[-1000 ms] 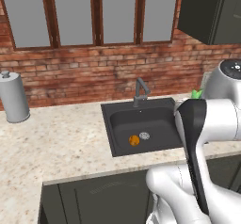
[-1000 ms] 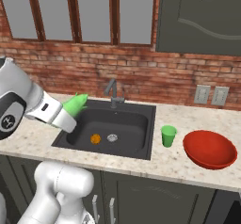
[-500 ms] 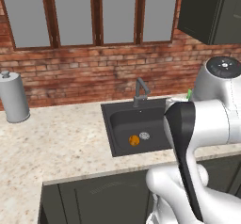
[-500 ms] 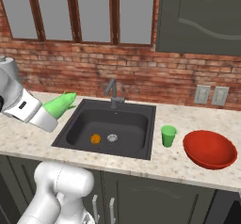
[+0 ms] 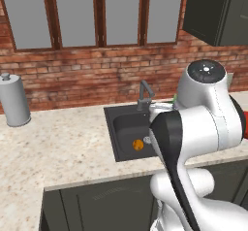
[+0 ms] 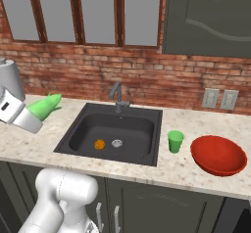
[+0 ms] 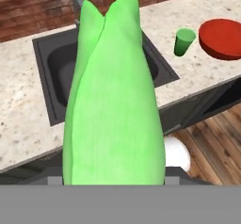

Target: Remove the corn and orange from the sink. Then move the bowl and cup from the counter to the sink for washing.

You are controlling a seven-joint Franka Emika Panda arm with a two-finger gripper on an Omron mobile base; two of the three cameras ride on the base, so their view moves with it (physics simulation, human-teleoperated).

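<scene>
My gripper (image 6: 35, 113) is shut on the corn (image 6: 45, 105), a bright green husked cob held in the air over the counter just left of the sink (image 6: 113, 123). Seen from the hand, the corn (image 7: 113, 100) hides the fingertips, with the sink (image 7: 51, 77) behind it. The orange (image 6: 99, 144) lies on the basin floor beside the silver drain (image 6: 116, 143); in the left base view the orange (image 5: 138, 145) shows next to my arm. The green cup (image 6: 175, 141) stands right of the sink, the red bowl (image 6: 218, 154) beyond it. From the hand, cup (image 7: 184, 41) and bowl (image 7: 221, 38) sit at the upper right.
A dark faucet (image 6: 116, 94) rises at the sink's back edge. A grey canister (image 5: 14, 101) stands at the counter's far left against the brick wall. Wall outlets (image 6: 220, 99) sit above the bowl. Pale counter (image 5: 63, 147) stretches left of the sink.
My arm has swung left with the corn, from over the sink's left rim to above the counter left of it. Orange, cup and bowl have stayed put.
</scene>
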